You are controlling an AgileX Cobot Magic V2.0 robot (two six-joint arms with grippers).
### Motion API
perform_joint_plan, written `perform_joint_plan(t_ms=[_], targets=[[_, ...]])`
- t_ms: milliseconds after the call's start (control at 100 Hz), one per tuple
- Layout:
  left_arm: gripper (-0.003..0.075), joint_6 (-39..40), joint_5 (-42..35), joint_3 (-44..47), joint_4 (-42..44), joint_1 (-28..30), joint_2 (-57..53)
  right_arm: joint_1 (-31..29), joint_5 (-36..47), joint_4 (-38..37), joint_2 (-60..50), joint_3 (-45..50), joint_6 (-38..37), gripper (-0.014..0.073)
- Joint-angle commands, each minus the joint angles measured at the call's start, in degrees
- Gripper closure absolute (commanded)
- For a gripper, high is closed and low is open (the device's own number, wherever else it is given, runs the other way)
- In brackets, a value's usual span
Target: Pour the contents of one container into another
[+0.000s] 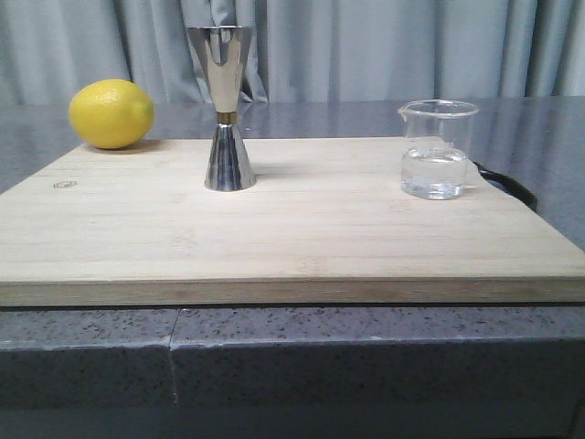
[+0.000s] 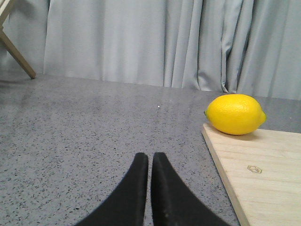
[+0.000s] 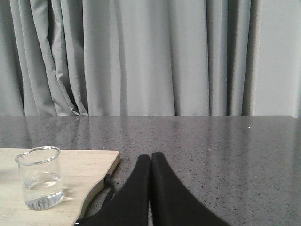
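A small clear glass beaker (image 1: pixel 438 149) with a pouring lip holds clear liquid and stands at the right end of the wooden board (image 1: pixel 302 229); the right wrist view shows the beaker (image 3: pixel 40 177) too. The steel hourglass jigger (image 1: pixel 227 108) with a gold waist band stands upright at the board's back, left of centre. Neither gripper appears in the front view. My left gripper (image 2: pixel 150 158) is shut and empty over the grey counter, left of the board. My right gripper (image 3: pixel 151 157) is shut and empty over the counter, off the board's right end.
A yellow lemon (image 1: pixel 111 113) rests at the board's back left corner; the left wrist view shows the lemon (image 2: pixel 235 114) as well. A black loop (image 1: pixel 505 181) hangs off the board's right end. Grey curtains close the back. A wooden leg (image 2: pixel 16 56) stands far left.
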State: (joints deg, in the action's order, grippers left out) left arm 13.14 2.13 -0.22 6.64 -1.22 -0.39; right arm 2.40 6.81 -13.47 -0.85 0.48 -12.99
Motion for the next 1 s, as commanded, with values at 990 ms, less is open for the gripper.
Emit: perform_joint_plan(t_ms=[990], targets=[[0.0731,0.3,-7.6,0.7,0.4,-0.3,-1.5,-0.1,5.3,-0.4,-0.3,1.5,0.3,0.0664]])
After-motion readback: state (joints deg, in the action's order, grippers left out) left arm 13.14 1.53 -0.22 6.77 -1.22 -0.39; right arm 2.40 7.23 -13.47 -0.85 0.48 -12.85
